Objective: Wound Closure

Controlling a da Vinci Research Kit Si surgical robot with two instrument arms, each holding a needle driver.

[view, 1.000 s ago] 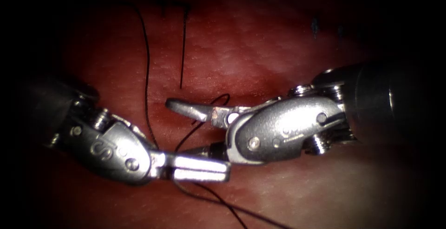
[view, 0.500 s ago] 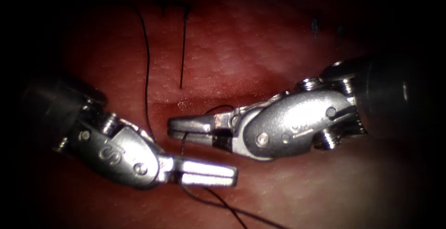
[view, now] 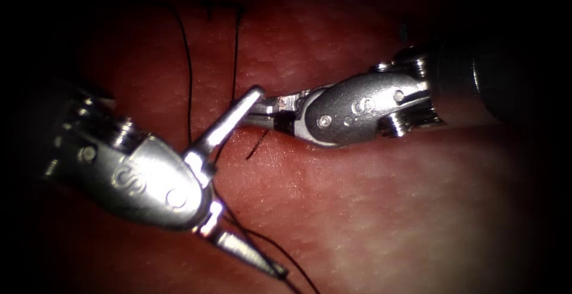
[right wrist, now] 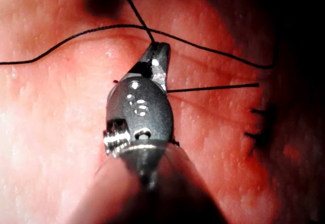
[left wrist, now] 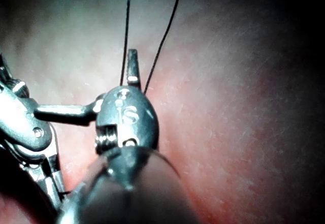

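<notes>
Left hand (view: 235, 175) gapes wide, holding nothing, upper jaw tip crossing in front of the right hand (view: 253, 112), whose jaws are closed on the thread (view: 188, 79). Thread strands run over the tissue (view: 369, 198) past both hands; a short thread tail (view: 257, 145) hangs under the right jaws. Needle can't be made out.

The left arm's polished, bright steel tool (view: 235, 175) and the right arm's matching glossy metal tool (view: 253, 112) gleam. The fine black thread (view: 188, 73) looks matt and smooth. The moist reddish tissue (view: 381, 210) is pebbled, faintly shiny.
</notes>
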